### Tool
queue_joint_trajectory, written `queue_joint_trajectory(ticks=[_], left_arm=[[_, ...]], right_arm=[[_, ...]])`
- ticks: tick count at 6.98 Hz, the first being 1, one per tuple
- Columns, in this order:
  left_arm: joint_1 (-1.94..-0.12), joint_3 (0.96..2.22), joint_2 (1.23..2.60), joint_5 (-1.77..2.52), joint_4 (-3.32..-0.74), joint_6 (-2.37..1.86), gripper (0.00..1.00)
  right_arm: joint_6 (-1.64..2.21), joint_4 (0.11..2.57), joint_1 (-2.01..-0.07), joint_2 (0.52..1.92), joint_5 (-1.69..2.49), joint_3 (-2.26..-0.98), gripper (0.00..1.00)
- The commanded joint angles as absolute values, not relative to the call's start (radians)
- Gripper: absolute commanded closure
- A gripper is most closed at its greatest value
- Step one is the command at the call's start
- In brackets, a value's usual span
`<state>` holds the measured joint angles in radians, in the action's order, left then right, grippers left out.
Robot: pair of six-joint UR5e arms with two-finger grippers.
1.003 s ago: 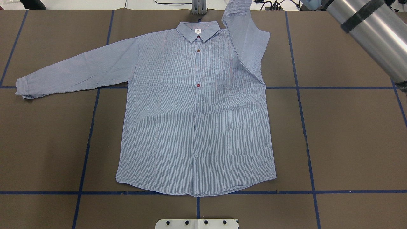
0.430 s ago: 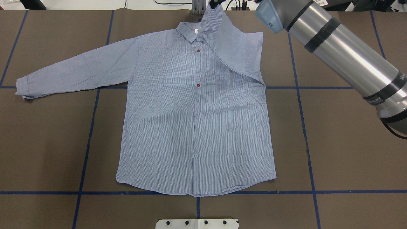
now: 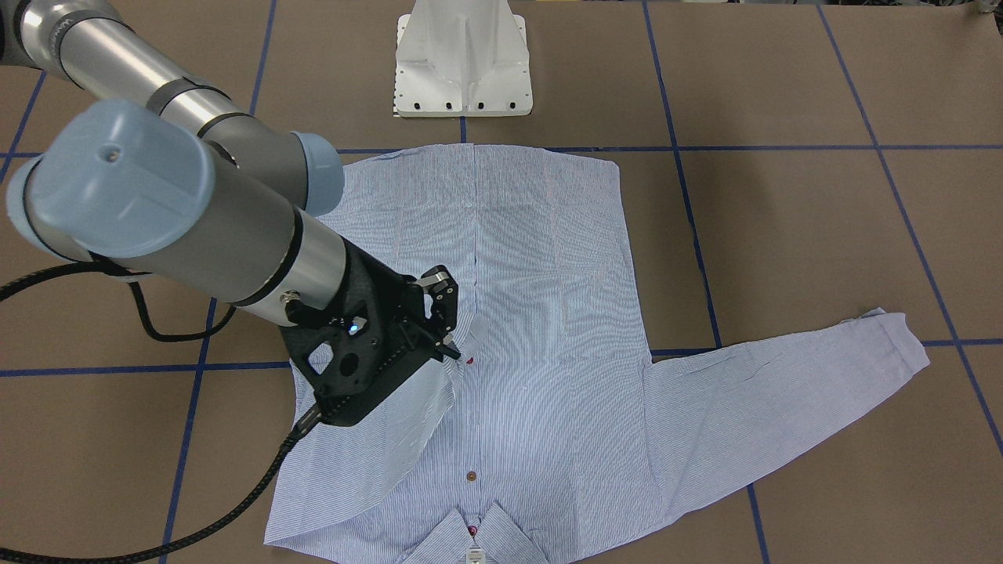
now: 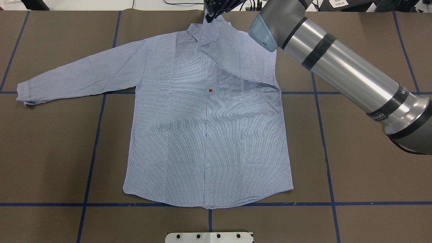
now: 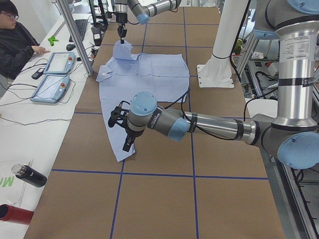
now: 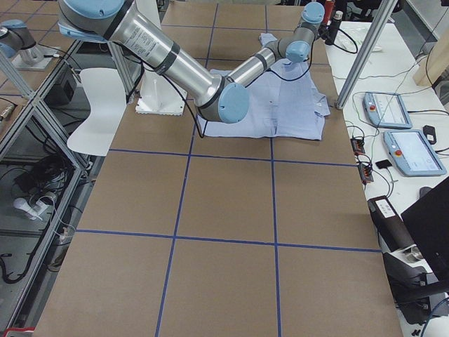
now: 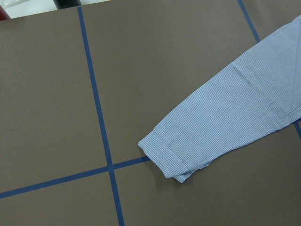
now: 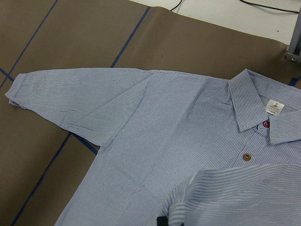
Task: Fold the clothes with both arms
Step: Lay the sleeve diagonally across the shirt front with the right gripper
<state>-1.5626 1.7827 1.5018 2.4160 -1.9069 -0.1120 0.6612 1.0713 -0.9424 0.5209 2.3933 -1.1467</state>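
Black right pincer (image 3: 452, 343) pinches shirt sleeve (image 3: 414, 427).

Silver right arm (image 4: 341, 65), lt-blue caps (image 3: 117, 168), blk bands (image 4: 319, 50), blk cable (image 3: 227, 501).

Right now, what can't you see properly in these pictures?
Left gripper: shows only in the exterior left view, too small to tell open or shut.
Right gripper: its body is cut off by the overhead view's top edge.
Collar: half covered overhead by the lifted right sleeve.
Collar label: print too small to read in the right wrist view.
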Motion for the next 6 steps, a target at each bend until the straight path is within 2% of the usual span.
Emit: queue_joint_trajectory(ticks=[1, 6], left_arm=[[-1.562, 1.778, 1.502, 2.416, -1.907, -0.112, 0.0], [-1.562, 1.782, 1.506, 2.419, -1.907, -0.127, 0.0]], right_arm=[[0.661, 1.071, -0.916, 0.515, 2.356, -1.122, 1.0], [0.66, 1.062, -0.763, 0.404, 2.105, -0.889, 1.0]])
